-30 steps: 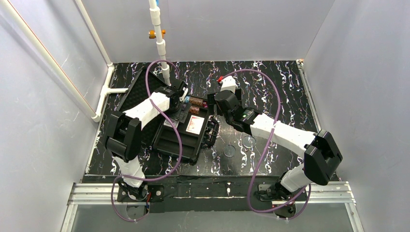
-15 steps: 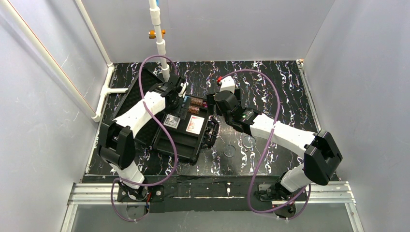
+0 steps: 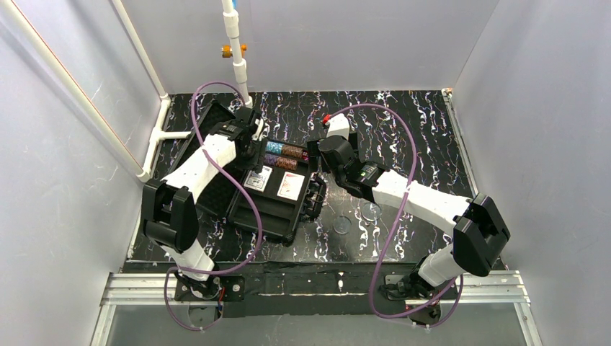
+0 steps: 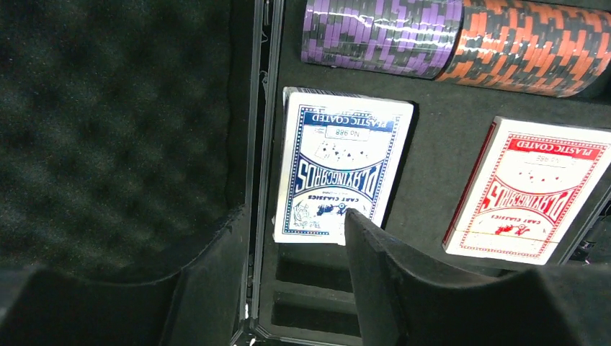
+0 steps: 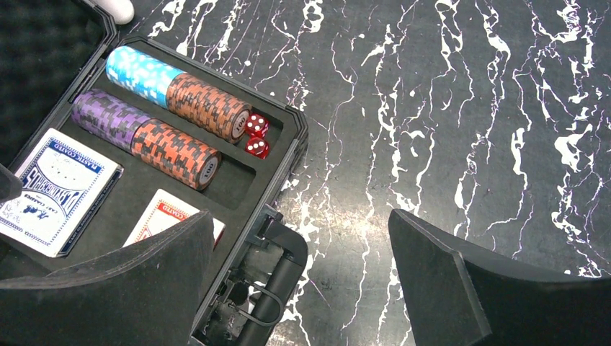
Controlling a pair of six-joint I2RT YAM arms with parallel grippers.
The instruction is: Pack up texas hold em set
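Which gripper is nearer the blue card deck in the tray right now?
Left. The left gripper hangs right above the end of the blue card deck. The right gripper is across the case, over its handle edge, with the red card deck between.

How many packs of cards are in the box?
2. The blue deck lies in the tray right beside the foam lid; the red deck lies next to it. No others show.

Tabletop (image 3: 403,122): black, veined white and purple.
Rear wall (image 3: 346,43): plain pale grey, beyond the left hand (image 3: 250,144).
Side walls (image 3: 547,144): same grey.
White pipe (image 3: 232,29): upright, with brass fitting (image 3: 233,50), just beyond that hand.
Aluminium rail (image 3: 317,288): along the near tabletop edge.
Light: even.
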